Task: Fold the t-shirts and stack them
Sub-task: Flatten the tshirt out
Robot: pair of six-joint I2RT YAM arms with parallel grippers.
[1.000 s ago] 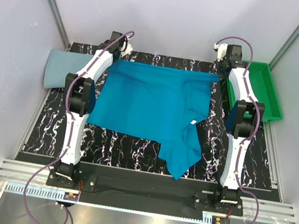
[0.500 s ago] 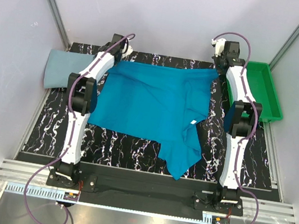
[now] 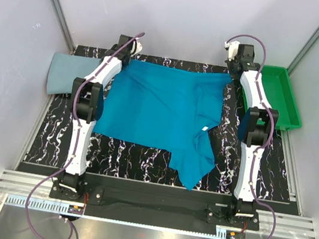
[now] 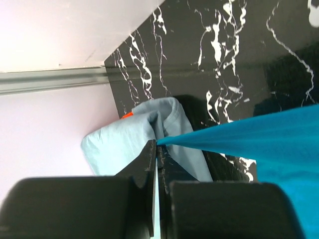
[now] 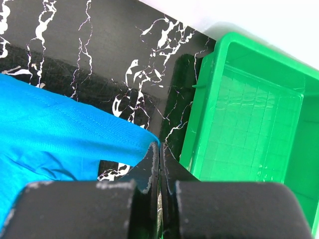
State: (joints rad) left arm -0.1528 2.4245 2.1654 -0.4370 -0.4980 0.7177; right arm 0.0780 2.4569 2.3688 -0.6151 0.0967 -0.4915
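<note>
A bright teal-blue t-shirt (image 3: 161,110) lies spread over the black marbled table, one part trailing toward the near edge. Its two far corners are lifted off the table. My left gripper (image 3: 126,58) is shut on the far left corner, and in the left wrist view the teal cloth (image 4: 249,134) runs taut from my left gripper (image 4: 158,144). My right gripper (image 3: 233,74) is shut on the far right corner, where the teal cloth (image 5: 75,129) comes out of my right gripper (image 5: 159,147). A pale grey-blue t-shirt (image 3: 66,73) lies folded at the far left, the same grey-blue shirt (image 4: 124,139) showing in the left wrist view.
A green plastic tray (image 3: 281,96) stands at the far right of the table, its rim (image 5: 199,114) close beside my right gripper. White enclosure walls stand close behind and on both sides. The black marbled table (image 3: 129,157) has bare surface along the near side.
Both grippers have moved toward the back wall with the teal shirt's far corners in them, drawing its far edge farther back. The grey-blue shirt has not moved.
</note>
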